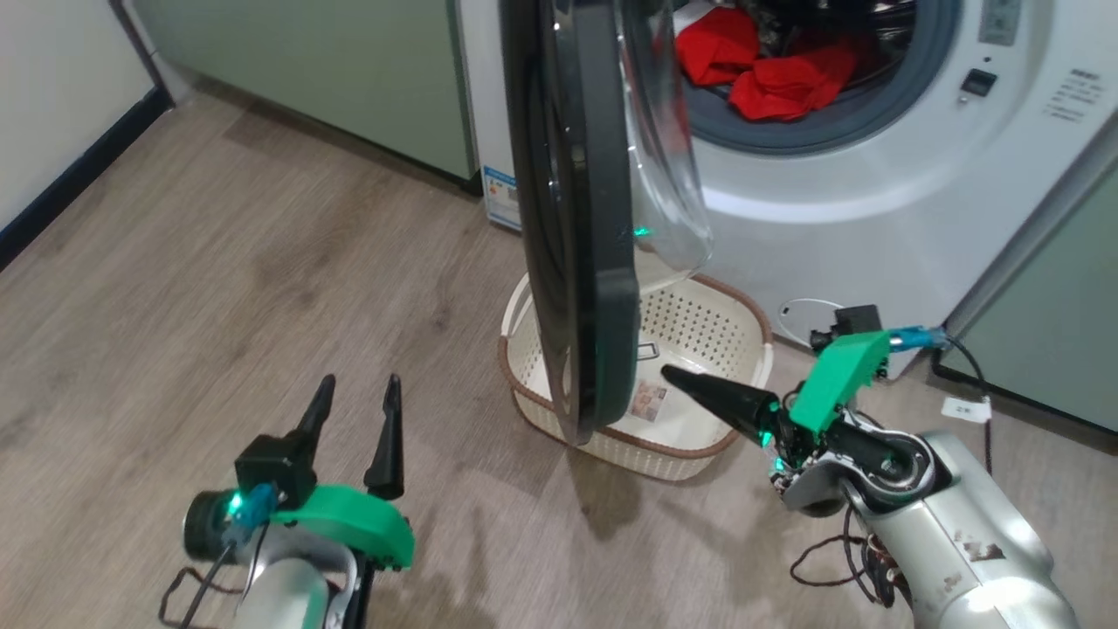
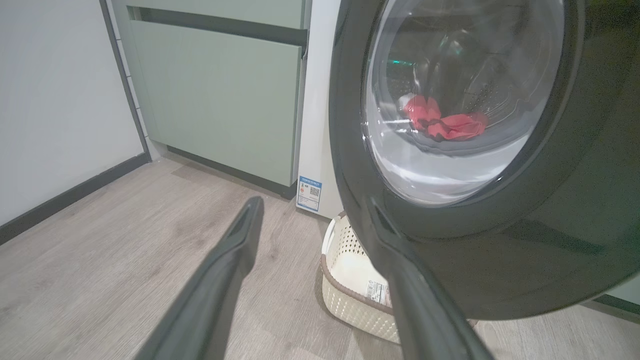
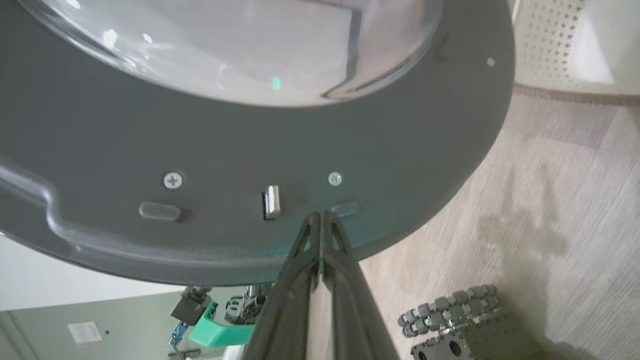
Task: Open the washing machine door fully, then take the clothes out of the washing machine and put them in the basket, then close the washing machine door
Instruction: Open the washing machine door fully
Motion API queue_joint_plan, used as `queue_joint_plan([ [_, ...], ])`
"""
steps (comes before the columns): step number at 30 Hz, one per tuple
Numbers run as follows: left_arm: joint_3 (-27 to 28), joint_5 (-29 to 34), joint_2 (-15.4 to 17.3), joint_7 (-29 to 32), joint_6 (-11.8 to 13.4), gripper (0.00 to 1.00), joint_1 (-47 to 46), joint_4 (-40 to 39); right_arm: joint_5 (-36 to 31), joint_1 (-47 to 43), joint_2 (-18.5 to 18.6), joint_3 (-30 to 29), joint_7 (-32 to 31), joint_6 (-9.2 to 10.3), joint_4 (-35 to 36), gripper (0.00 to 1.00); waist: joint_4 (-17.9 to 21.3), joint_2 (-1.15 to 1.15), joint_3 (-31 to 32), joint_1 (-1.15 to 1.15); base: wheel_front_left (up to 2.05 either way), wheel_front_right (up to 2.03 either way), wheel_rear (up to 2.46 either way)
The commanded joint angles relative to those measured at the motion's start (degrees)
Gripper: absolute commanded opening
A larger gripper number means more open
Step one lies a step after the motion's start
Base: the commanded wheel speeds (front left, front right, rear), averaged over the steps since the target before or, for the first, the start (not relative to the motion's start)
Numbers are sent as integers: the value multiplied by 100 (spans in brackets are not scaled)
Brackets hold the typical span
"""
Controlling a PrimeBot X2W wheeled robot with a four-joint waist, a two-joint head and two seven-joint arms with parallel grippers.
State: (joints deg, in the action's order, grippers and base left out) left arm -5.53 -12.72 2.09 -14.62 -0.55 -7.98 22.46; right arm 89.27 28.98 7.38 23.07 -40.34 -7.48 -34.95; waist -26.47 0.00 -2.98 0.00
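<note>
The washing machine door (image 1: 572,210) stands half open, edge-on to me, its black rim over the basket (image 1: 725,336) and its glass bowl (image 2: 450,95) facing the drum. Red clothes (image 1: 769,65) lie in the washing machine (image 1: 873,183) drum; they show through the glass (image 2: 442,122). My right gripper (image 1: 677,380) is shut, tips close to the door's inner face (image 3: 250,150) near its latch (image 3: 271,202); whether they touch it I cannot tell. My left gripper (image 1: 358,393) is open and empty, low on the left, outside the door.
Pale green cabinets (image 1: 332,70) flank the machine on both sides. A wall with a dark skirting (image 1: 79,166) runs at the far left. Bare wooden floor (image 1: 227,288) spreads left of the basket. A cable (image 1: 974,376) hangs from my right gripper's camera. My wheeled base (image 3: 450,320) shows below.
</note>
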Motion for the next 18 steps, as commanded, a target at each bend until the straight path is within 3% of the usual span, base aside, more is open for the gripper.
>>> queue_joint_plan([
  [1, 253, 79, 78, -38, -18, 100, -121, -153, -74, -21, -11, -7, 170, -1, 171, 47, 89, 0, 74, 0, 0, 0, 0],
  [2, 303, 123, 78, -38, -36, 100, -98, -145, -99, -58, 3, -28, 289, -1, 162, 100, 143, 0, 108, 0, 0, 0, 0],
  [13, 992, 475, 102, -38, -291, 100, -65, -199, -346, -362, 335, -215, 1550, -1, 302, 100, 963, 0, 268, 0, 0, 0, 0],
  [18, 1253, 560, 112, -38, -371, 100, -80, -216, -768, -503, 690, -61, 2572, -1, 635, 100, 1286, 0, 314, 0, 0, 0, 0],
])
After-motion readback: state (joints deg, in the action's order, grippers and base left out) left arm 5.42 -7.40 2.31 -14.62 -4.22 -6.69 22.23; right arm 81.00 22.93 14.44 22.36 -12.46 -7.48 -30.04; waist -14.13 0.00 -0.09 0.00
